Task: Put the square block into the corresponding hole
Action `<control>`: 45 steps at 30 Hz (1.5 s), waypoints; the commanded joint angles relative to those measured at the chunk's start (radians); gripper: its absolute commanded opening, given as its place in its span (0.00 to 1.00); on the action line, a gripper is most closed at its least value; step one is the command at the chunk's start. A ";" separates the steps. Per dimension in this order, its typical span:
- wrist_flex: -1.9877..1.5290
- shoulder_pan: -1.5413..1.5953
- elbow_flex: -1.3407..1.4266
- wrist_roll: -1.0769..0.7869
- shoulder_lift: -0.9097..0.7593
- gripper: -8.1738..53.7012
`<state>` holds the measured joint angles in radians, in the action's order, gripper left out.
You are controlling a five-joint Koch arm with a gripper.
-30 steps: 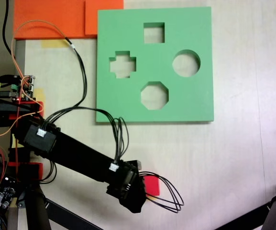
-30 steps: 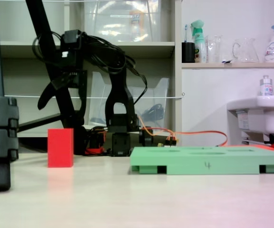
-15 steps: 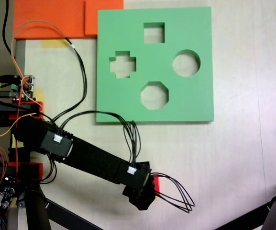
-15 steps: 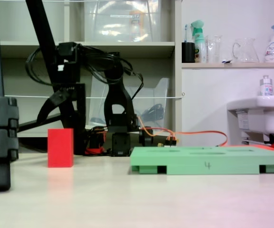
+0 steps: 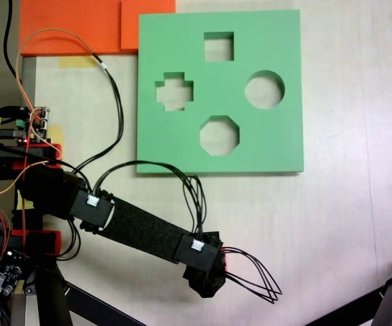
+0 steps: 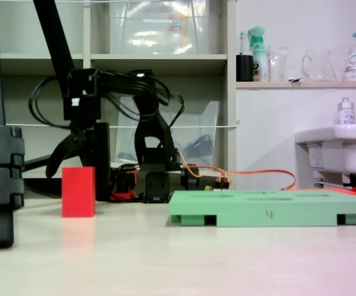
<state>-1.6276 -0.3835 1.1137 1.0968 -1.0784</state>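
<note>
Red square block (image 6: pixel 78 191) stands on table, left of green board (image 6: pixel 270 206), well apart. Gripper (image 6: pixel 79 171) above and around it, jaws spread wide, one each side, not closed yet. You: lower straight, centre block between fingers, then close. Square hole (image 5: pixel 219 46) sits at board's far side.

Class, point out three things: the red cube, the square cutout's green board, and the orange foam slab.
red cube (image 6: pixel 78 192): a fixed view, its front face.
green board (image 5: pixel 277 146): a fixed view, bare top surface near its lower right corner.
orange foam slab (image 5: pixel 66 24): a fixed view, its top surface.
</note>
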 commanded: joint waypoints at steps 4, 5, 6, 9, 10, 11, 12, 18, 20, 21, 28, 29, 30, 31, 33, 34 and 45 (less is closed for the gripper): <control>0.023 0.012 0.011 0.015 -0.008 0.66; 0.021 0.012 0.014 0.018 -0.005 0.63; 0.017 0.011 0.017 0.020 0.000 0.62; 0.002 0.008 0.048 0.049 -0.002 0.55; -0.008 0.005 0.048 0.048 -0.005 0.53; -0.017 0.003 0.048 0.048 -0.011 0.51; -0.032 0.000 0.048 0.049 -0.028 0.49; -0.089 -0.021 0.049 0.095 -0.221 0.43; -0.101 -0.011 0.049 0.133 -0.282 0.43; -0.114 0.003 0.048 0.163 -0.313 0.43; -0.230 0.279 0.005 0.515 -0.446 0.39; -0.238 0.370 -0.002 0.591 -0.448 0.39; -0.238 0.440 -0.011 0.641 -0.451 0.39; -0.238 0.509 -0.021 0.698 -0.451 0.39; -0.236 0.675 -0.081 0.821 -0.426 0.39; -0.236 0.753 -0.137 0.877 -0.391 0.39; -0.233 1.127 -0.581 1.187 -0.021 0.41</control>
<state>-1.7978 0.7133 0.5875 2.2350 -1.0953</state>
